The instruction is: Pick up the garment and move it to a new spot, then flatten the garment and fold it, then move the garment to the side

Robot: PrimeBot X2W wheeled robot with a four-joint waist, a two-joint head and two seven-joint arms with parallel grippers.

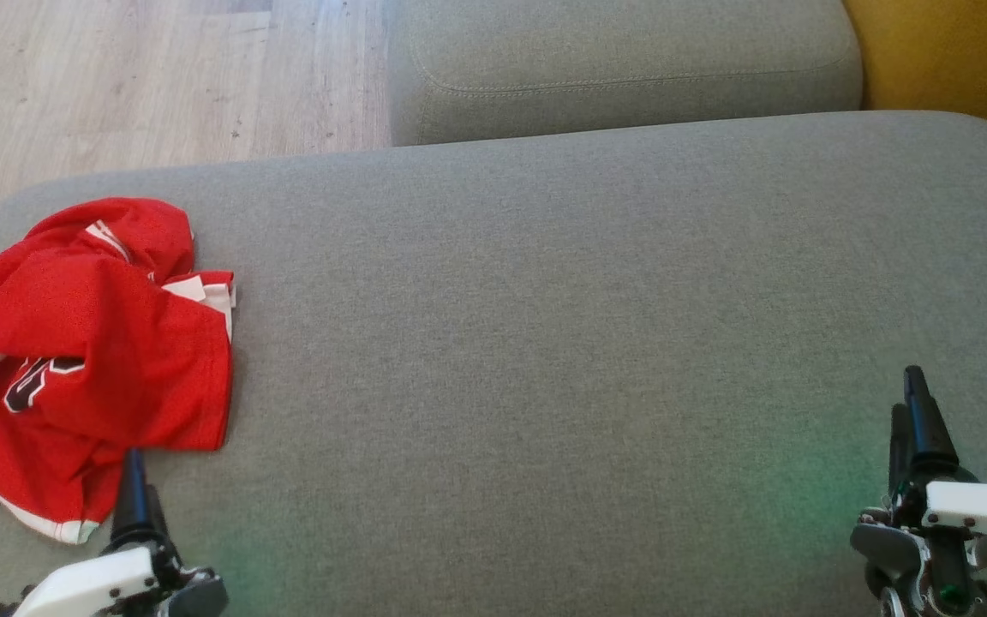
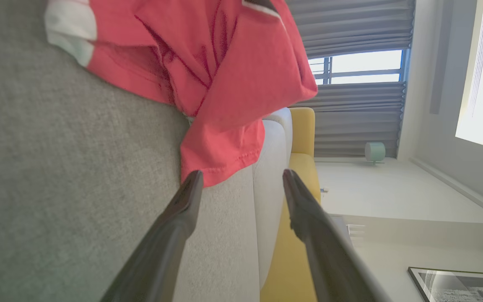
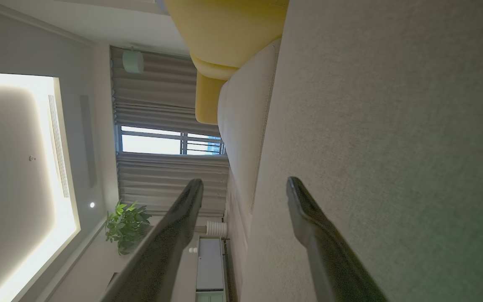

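The garment (image 1: 91,360) is a red jersey with white trim and a dark printed number, lying crumpled at the left end of the grey sofa cushion (image 1: 545,343). My left gripper (image 1: 131,467) sits at the lower left, its tips right at the garment's near hem. In the left wrist view the left gripper (image 2: 241,178) is open, the garment (image 2: 208,75) just beyond its fingertips, with nothing between them. At the lower right, my right gripper (image 1: 913,390) hovers over bare cushion. The right wrist view shows the right gripper (image 3: 245,186) open and empty.
A second grey cushion (image 1: 622,68) lies beyond the first. Yellow upholstery (image 1: 956,51) fills the top right corner. Wooden floor (image 1: 142,77) lies past the cushion's rounded left edge. The cushion's middle and right are bare fabric.
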